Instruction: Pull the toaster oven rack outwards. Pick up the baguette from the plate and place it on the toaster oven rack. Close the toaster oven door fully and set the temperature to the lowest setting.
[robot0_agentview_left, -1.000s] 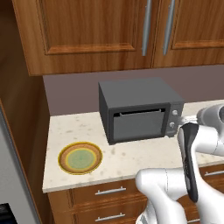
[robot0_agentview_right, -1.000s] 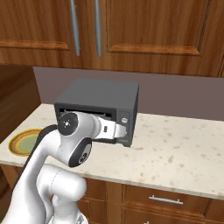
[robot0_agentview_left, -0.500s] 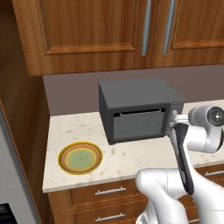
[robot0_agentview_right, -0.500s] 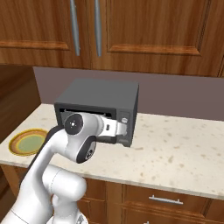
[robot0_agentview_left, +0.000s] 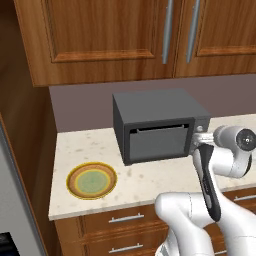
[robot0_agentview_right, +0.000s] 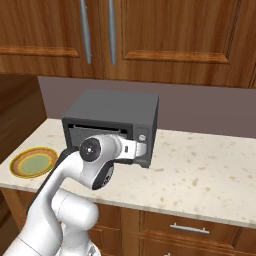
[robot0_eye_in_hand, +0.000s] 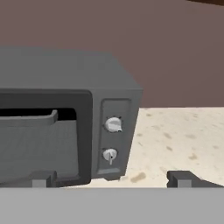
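Facing the control panel of the toaster oven (robot0_eye_in_hand: 65, 113), your gripper (robot0_eye_in_hand: 113, 178) hangs just in front of the oven's right end with its jaws spread wide and nothing between them. The 2 round knobs sit one above the other: the upper knob (robot0_eye_in_hand: 113, 124) and the lower knob (robot0_eye_in_hand: 109, 155), both straight ahead of the gripper and slightly above the fingertips (robot0_eye_in_hand: 181, 178) in the hand view. That is the relation your next move depends on, judging by the task: the dial is ahead, a short reach forward, not to either side.

The toaster oven door (robot0_agentview_left: 159, 143) looks nearly upright, with a dark slit along its top edge, so you cannot be sure it is fully shut. The plate (robot0_agentview_left: 92, 180) lies well to the left on the table (robot0_agentview_right: 200, 170), and its pale green centre is bare; no loaf lies on it. Which of the 2 knobs sets temperature, the pictures do not tell.
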